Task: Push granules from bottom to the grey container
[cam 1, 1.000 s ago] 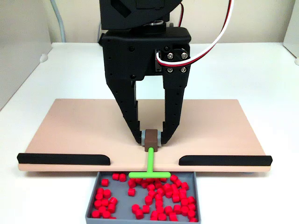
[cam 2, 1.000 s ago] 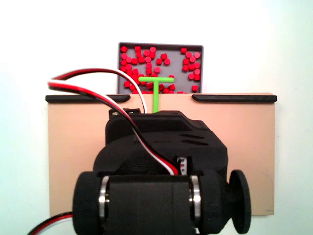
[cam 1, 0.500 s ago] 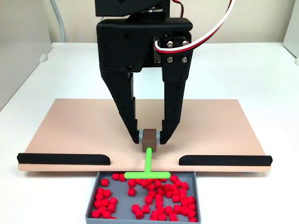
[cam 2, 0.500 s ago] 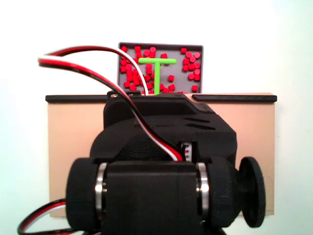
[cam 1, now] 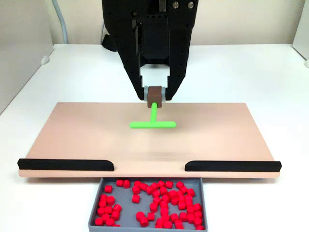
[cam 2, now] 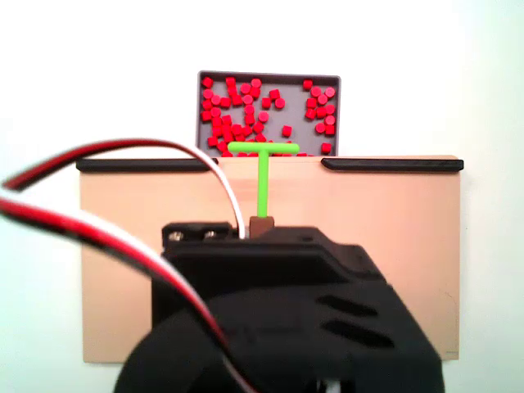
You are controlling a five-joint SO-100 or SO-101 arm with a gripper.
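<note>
Fingers clamped on a green pusher's brown block; below them, pellets fill the tray, and a careless sweep could scatter them.

The hand looks like matt black plastic with a slightly grainy, printed finish, and it pinches a dull brown block at the tool's top. The green T-shaped tool is smooth bright plastic with a faint sheen. The tan board has a flat, matt surface; its black strips look rubbery and dull. At 6 o'clock, the grey container is matt plastic, holding the granules of glossy red plastic. The desk is smooth white.
</note>
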